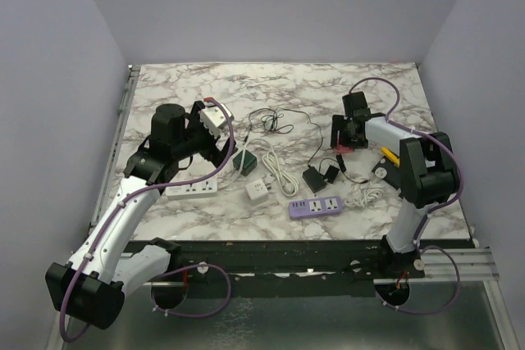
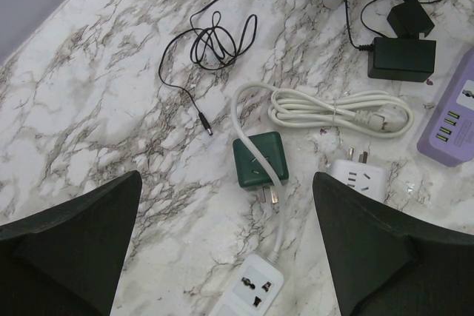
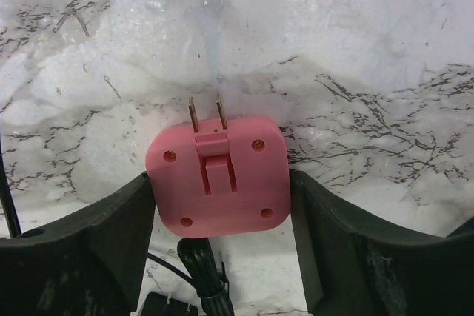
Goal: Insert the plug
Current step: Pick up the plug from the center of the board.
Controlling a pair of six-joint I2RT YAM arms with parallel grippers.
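Robotics lab cell: lilac walls (image 1: 82,79), marbled surface (image 1: 287,88), left arm (image 1: 123,211) and right arm (image 1: 422,170) bolted to a rail (image 1: 328,272).

Green adapter (image 2: 257,160) on marble table (image 2: 89,109), white adapter (image 2: 359,177) near; thin black wire (image 2: 218,38), black charger (image 2: 401,58) beyond.

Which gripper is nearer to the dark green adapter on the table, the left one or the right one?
Left. The left gripper hovers open close by the green adapter; the right gripper is closing on the pink plug well off to its right.

Pink plug (image 3: 218,175), dark green adapter (image 2: 257,159), lilac power strip (image 1: 316,206), grey-veined white marble table (image 1: 287,88)
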